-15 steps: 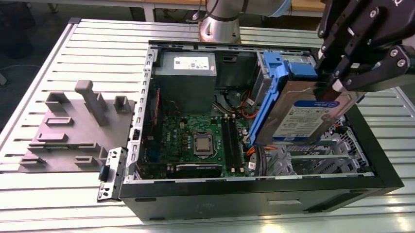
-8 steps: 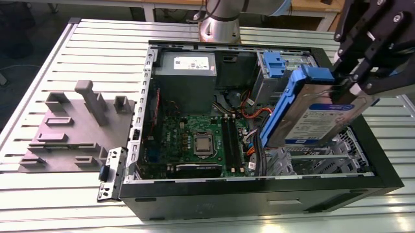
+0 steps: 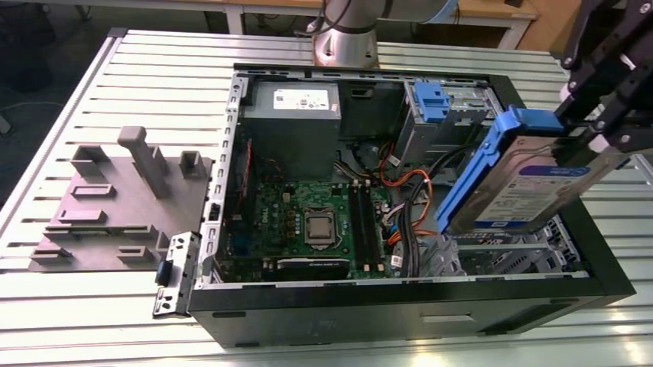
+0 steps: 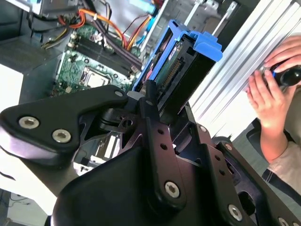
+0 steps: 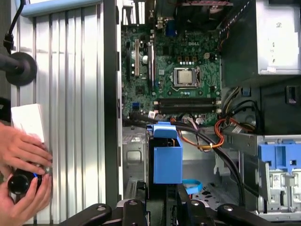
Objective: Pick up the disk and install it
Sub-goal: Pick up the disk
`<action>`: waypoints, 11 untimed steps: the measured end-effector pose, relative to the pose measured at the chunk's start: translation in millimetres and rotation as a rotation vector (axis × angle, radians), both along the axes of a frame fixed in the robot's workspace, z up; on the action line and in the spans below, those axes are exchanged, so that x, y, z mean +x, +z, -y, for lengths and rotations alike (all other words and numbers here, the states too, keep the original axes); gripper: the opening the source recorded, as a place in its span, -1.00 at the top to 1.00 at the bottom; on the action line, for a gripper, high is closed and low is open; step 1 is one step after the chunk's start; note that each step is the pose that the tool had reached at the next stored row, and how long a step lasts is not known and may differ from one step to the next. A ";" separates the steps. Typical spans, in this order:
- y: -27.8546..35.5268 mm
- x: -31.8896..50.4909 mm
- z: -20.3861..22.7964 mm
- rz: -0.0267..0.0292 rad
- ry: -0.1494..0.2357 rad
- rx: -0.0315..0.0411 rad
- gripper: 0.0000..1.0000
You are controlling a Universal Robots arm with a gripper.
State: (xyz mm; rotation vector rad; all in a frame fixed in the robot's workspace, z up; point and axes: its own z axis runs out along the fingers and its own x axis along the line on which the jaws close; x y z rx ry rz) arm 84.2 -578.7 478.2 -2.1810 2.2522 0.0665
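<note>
Clamping the disk [image 3: 527, 186], the jaws hold it tilted over the open case [image 3: 408, 307].

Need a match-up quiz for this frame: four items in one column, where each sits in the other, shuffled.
1. disk
2. power supply
3. grey fixture plate
4. processor

A. on the green board
B. on the table, outside the case
C. tilted in the gripper, over the case
D. inside the case, corner nearest the arm's base

Pairs: 1-C, 2-D, 3-B, 4-A
</note>
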 end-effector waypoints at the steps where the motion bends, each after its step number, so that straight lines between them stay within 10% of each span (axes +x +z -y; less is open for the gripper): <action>1: -0.1 3.6 0.0 -0.0002 0.000 -0.0001 0.30; 11: -0.7 18.3 0.0 -0.0006 0.001 -0.0008 0.30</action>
